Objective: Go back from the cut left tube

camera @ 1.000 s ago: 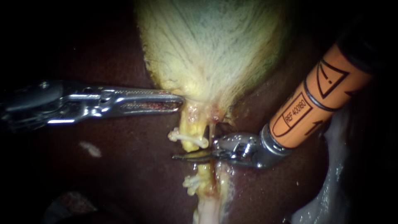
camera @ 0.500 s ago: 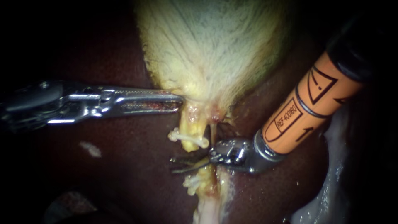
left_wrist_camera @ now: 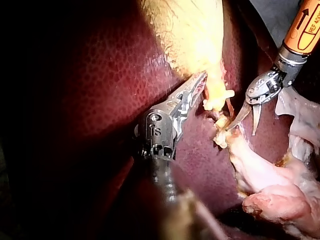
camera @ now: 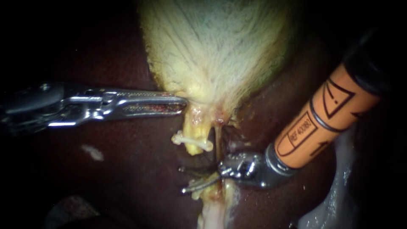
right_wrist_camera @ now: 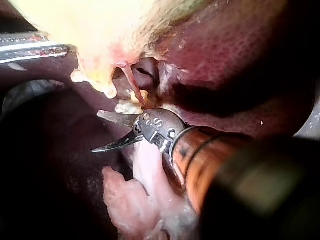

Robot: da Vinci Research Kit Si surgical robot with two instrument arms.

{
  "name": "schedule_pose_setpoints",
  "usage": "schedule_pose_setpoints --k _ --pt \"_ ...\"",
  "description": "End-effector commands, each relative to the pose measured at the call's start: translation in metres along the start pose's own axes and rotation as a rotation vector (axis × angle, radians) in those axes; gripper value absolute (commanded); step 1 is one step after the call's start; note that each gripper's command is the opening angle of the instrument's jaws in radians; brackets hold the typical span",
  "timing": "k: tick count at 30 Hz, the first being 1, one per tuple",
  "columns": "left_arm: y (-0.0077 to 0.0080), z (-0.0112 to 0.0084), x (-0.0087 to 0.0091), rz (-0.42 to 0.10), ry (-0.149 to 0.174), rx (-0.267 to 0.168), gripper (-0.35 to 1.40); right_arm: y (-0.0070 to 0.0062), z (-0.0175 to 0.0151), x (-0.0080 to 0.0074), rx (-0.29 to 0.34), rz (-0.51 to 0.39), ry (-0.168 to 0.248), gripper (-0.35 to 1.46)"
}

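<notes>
Am reading the right instrument [camera: 184, 180], orange-sleeved shaft w/ two thin curved metal blades. The blades are standing open, clear gap betw. them, holding nothing. Vs. 1 s ago they are sitting wider apart and lower, now lying over the lower stump [camera: 208, 196]. The tips are hardly drawing back towards the right as yet.

Cut left tube [camera: 196, 146], a stubby yellow stalk under the pale yellow, streaked gallbladder [camera: 220, 46], is showing fully parted. Its upper end is carrying a white clip [camera: 190, 140], and dark red-brown liver [camera: 127, 169] is showing in the gap. Division looks complete; withdrawal only starting, in my judgement.

Left instrument [camera: 182, 103], silver slotted jaws, is not shifting: jaws closed on the gallbladder's lower edge, holding it up.

Caution: the thin pink right tube [camera: 217, 140] is running intact just beside the blades' hinge. Am advising closing the blades first, then a straight pull-out.
</notes>
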Motion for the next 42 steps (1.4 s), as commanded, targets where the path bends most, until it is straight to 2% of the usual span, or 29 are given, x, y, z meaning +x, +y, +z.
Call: schedule_pose_setpoints --k 1,4,8,13,18,21,25,35,42 --pt "0.0 0.0 0.0 0.001 0.0 0.001 -0.35 -0.0001 -0.0005 -0.0002 -0.009 -0.03 0.003 1.16" --pt "0.0 0.0 0.0 0.001 0.0 0.001 -0.35 -0.0003 -0.0014 -0.0007 -0.04 -0.095 0.017 1.25" --pt "0.0 -0.0001 0.0 0.001 0.0 0.001 -0.35 -0.0001 -0.0035 -0.0017 -0.101 -0.23 0.036 1.36" --pt "0.0 -0.0002 0.0 0.001 0.0 0.002 -0.35 0.0012 -0.0077 -0.0018 -0.181 -0.365 0.047 1.41" --pt "0.0001 -0.0002 0.0 0.001 0.0 0.002 -0.35 0.0026 -0.0122 0.0 -0.279 -0.484 0.044 1.41" --pt "0.0001 -0.0002 0.0 0.001 0.0 0.002 -0.35 0.0027 -0.0138 0.0017 -0.336 -0.544 0.039 1.41" --pt "0.0001 -0.0002 0.0 0.001 0.0 0.002 -0.35 0.0026 -0.0149 0.003 -0.377 -0.606 0.032 1.43" --pt "-0.0002 0.0004 0.0006 0.004 -0.001 0.002 -0.35 0.003 -0.0156 0.003 -0.393 -0.653 0.02 1.43" --pt "-0.0012 0.0026 0.0026 0.017 0.0 0.019 -0.35 0.0029 -0.0156 0.0029 -0.387 -0.654 0.021 1.43"
